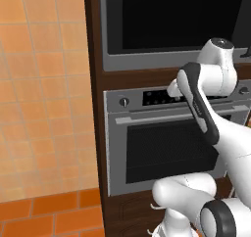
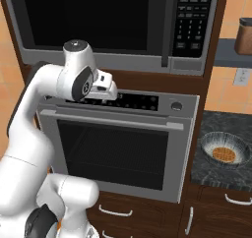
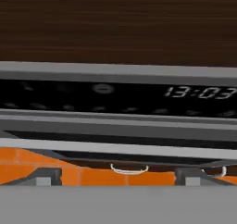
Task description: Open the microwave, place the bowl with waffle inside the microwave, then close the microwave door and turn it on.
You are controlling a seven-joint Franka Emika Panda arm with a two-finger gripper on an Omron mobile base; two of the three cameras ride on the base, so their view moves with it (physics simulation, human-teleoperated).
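White robot arm (image 2: 39, 109) bends forward, fingers (image 3: 46, 176) spread and empty, facing the oven's display strip (image 2: 130, 102) below the shut microwave door (image 2: 86, 15).

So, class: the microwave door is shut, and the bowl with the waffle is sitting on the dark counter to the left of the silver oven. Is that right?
Not quite. The microwave door is shut, but the bowl with the waffle sits on the dark counter to the right of the silver oven, not the left. The right base view shows this.
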